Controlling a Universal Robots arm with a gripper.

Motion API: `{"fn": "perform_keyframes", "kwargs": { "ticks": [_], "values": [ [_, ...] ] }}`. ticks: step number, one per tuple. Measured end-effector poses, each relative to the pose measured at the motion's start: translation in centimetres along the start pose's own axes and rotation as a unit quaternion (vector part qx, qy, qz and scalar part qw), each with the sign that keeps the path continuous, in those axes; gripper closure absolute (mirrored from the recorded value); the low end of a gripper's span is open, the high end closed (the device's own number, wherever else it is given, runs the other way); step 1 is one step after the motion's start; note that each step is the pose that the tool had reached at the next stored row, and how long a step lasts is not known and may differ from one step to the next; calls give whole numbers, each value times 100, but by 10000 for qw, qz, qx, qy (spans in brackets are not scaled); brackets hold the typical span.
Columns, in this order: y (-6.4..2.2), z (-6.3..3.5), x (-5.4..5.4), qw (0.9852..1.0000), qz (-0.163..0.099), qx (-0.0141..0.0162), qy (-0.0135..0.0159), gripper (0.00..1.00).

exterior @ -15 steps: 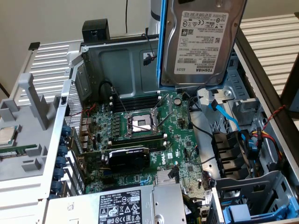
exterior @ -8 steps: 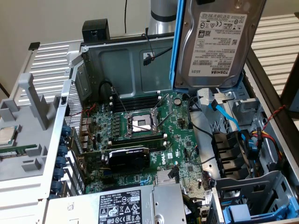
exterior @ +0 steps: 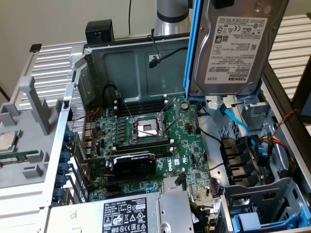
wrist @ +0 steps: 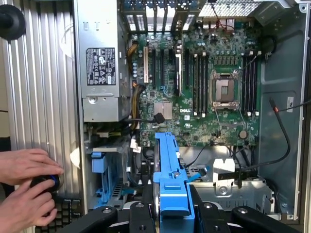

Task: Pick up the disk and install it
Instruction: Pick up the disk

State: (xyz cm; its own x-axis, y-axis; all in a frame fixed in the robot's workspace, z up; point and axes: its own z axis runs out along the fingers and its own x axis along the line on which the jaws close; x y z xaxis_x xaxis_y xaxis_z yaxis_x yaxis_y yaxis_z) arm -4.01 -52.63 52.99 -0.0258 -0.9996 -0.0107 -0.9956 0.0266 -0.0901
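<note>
One step looks done: the disk (exterior: pixel 228 48) hangs upright over the open case (exterior: pixel 126 63), clear of the motherboard (exterior: pixel 150 131). The gripper (wrist: pixel 171 211) pinches its blue frame. Carry phase, probably; seating calls for lining the frame up with the drive cage (exterior: pixel 257 194). Exterior view gives the label and height. Wrist view gives the clamp (plus a person's hands (wrist: pixel 26 184) beside the case).
</note>
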Motion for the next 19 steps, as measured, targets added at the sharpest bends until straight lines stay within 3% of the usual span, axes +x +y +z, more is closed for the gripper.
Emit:
{"fn": "perform_keyframes", "kwargs": {
  "ticks": [2,5,19],
  "values": [
    [-7,0,1,10000,0,66,1,63],
    [-18,2,7,9999,1,125,1,63],
    [-48,3,63,9997,14,245,18,63]
  ]
}}
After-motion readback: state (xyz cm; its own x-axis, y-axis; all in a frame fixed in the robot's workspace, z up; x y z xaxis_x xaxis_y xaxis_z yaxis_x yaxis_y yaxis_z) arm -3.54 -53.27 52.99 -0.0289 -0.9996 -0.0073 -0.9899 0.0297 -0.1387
